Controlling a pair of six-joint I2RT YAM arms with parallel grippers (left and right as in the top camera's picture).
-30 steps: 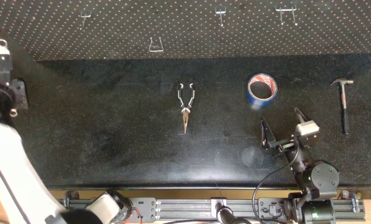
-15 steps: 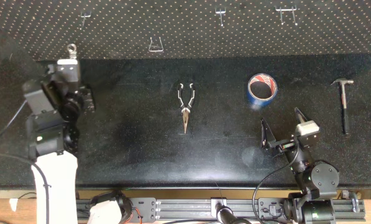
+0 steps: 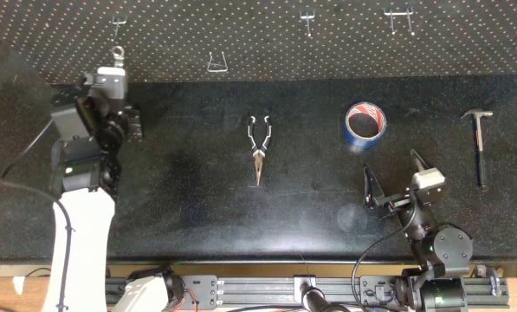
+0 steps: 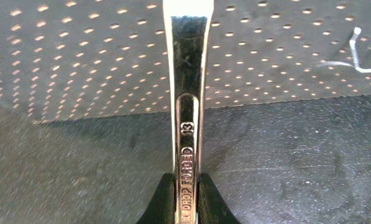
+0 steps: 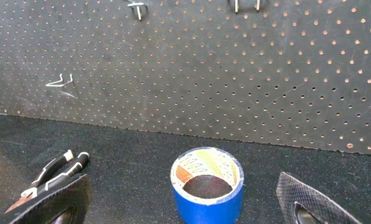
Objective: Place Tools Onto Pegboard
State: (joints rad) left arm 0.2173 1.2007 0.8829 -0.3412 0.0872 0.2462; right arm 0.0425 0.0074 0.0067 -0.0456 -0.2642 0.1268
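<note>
Far left, by the lower edge of the pegboard (image 3: 241,35), my left end effector (image 4: 186,190) is clamped on the wrench (image 4: 186,93), fingers pinching the shank's narrow sides. In the wrist view both wrench ends are cut off. From above I make out only a small ring end poking out toward the board, and the other end is buried in the end effector. The wrench is bright polished steel with a flat shank and a recessed panel.

Wire hooks (image 3: 216,62) sit on the board. On the dark counter (image 3: 197,199): pliers (image 3: 258,147) at centre, half hidden behind a finger in the right wrist view. Blue tape roll (image 3: 365,123) stands right of centre, hammer (image 3: 480,147) lies far right. Right end effector (image 3: 393,173) is spread wide, nearer than the tape, holding nothing.
</note>
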